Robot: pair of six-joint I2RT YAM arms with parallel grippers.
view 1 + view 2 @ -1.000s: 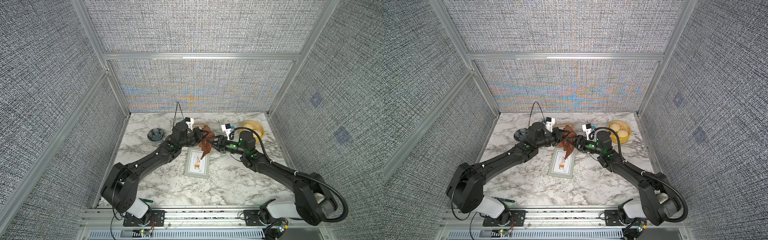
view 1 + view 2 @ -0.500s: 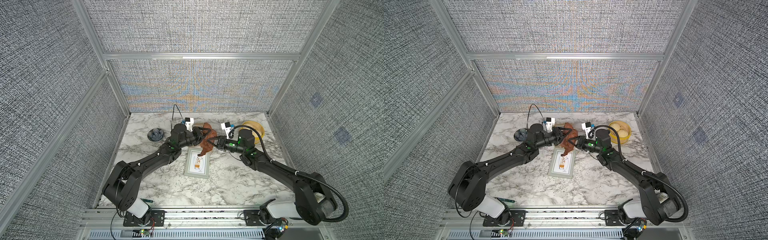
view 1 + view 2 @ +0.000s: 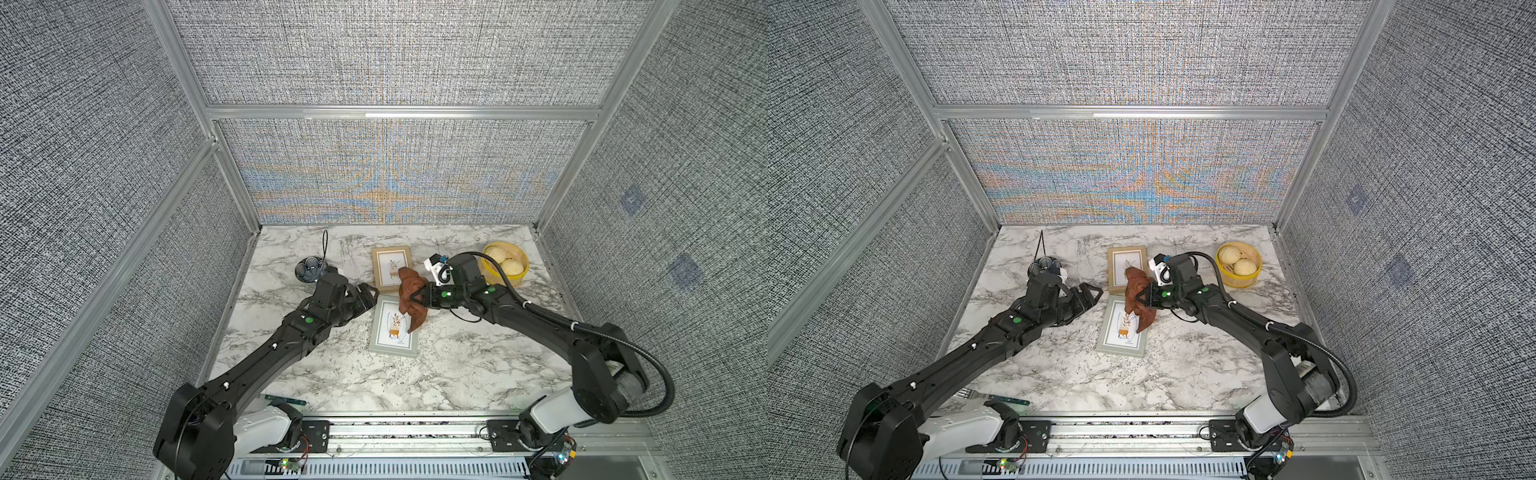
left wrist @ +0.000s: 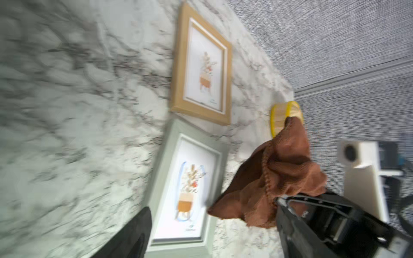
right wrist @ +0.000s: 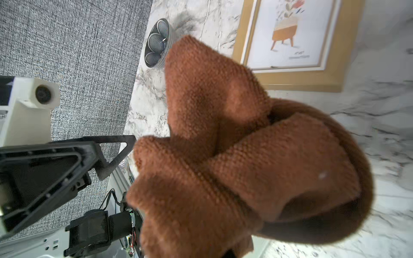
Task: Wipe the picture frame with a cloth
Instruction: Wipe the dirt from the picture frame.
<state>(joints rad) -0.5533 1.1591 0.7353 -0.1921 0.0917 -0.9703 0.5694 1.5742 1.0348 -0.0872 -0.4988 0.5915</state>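
Note:
The reddish-brown cloth [image 3: 409, 291] [image 3: 1134, 291] hangs bunched from my right gripper [image 3: 415, 298] [image 3: 1140, 300], which is shut on it. Its lower tip drapes over the far right part of the grey-green picture frame [image 3: 388, 345] [image 3: 1119, 343] lying flat mid-table. A wooden picture frame [image 3: 379, 270] [image 3: 1115, 270] lies just behind. My left gripper [image 3: 370, 291] [image 3: 1095, 293] stands open and empty, left of the cloth. In the right wrist view the cloth [image 5: 234, 156] fills the middle of the picture and hides the jaws. The left wrist view shows the cloth [image 4: 279, 178] beside both frames.
A yellow basket [image 3: 523, 272] [image 3: 1225, 282] with round buns stands at the back right. At the back left sits a dark bowl [image 3: 308, 269] [image 3: 1042, 266]. A green-handled utensil [image 3: 286, 401] [image 3: 1007, 401] lies at the front edge. Walls enclose three sides.
My right gripper has shut on the cloth. My left gripper has opened, let go of the cloth and drawn back to the left.

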